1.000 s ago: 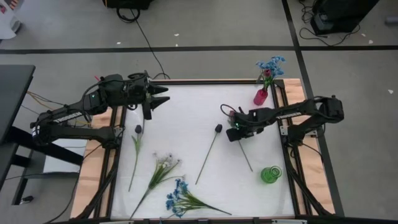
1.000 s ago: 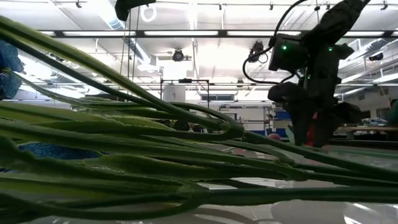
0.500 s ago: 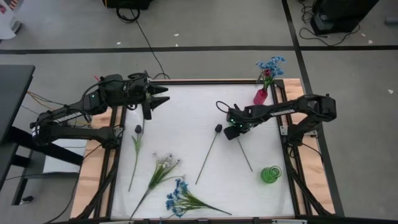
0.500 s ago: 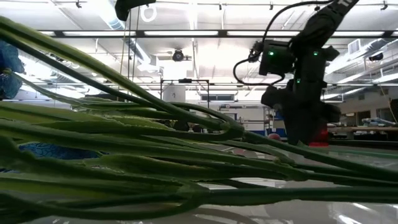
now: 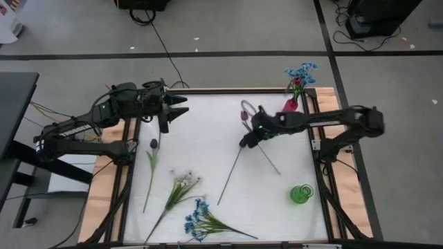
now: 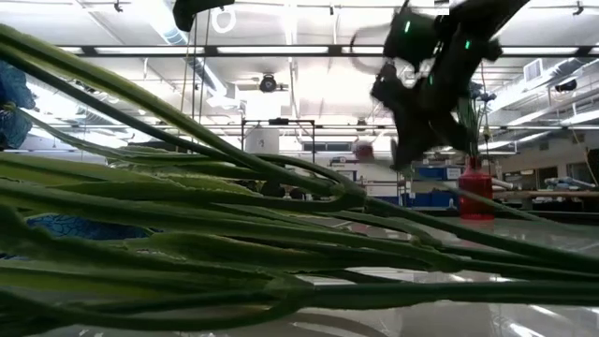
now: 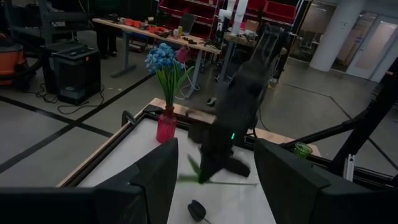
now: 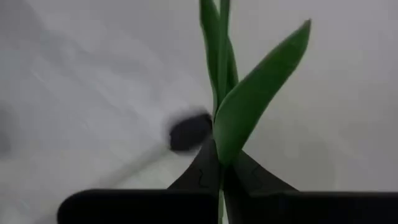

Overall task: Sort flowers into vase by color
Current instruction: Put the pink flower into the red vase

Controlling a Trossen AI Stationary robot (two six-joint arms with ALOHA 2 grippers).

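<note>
A white surface [image 5: 208, 131] framed in wood is seen from above on a grey floor. At its left far corner the left gripper [image 5: 177, 109] is held above the surface with its jaws released, nothing between them. Below it, flowers are laid flat: a dark-budded flower [image 5: 152, 155], a white flower [image 5: 181, 185], a blue flower [image 5: 201, 216] and another dark-budded flower [image 5: 232, 169] near the middle. Toward the right, the right gripper [image 5: 250, 135] is raised, its jaws clenched on a green stem [image 8: 219, 68] with a leaf. At the right far corner a pink vase [image 5: 289, 106] holds blue flowers; a green vase [image 5: 301, 194] stands nearer on the right.
</note>
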